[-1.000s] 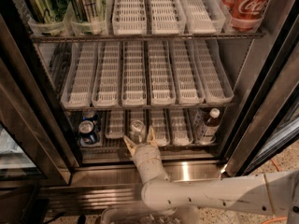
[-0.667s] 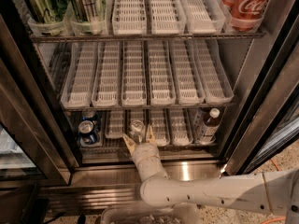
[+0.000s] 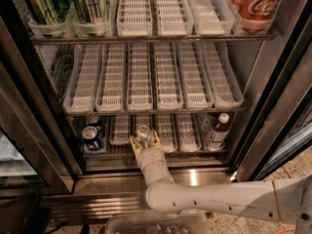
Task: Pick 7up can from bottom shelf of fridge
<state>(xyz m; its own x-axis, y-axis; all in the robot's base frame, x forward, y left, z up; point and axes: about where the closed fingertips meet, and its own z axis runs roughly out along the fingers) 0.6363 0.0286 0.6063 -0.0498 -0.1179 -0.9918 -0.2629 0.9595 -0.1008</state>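
The 7up can [image 3: 143, 132], with a shiny silver top, stands at the front of a white lane on the bottom shelf [image 3: 187, 152] of the fridge [image 3: 273, 111]. My gripper [image 3: 144, 139] reaches in from below on a white arm. Its two fingers stand on either side of the can, one left and one right, around it. The can still rests on the shelf.
Blue cans [image 3: 91, 134] stand in the left lane of the bottom shelf. A white-capped brown bottle [image 3: 217, 129] stands at the right. The middle shelf holds white slotted trays [image 3: 151, 77]. The top shelf holds green cans [image 3: 46, 4] and a red Coca-Cola can [image 3: 258, 4]. A clear bin [image 3: 156, 223] sits below.
The gripper has moved slightly inward, so its fingers now sit further around the can. The can has not moved.
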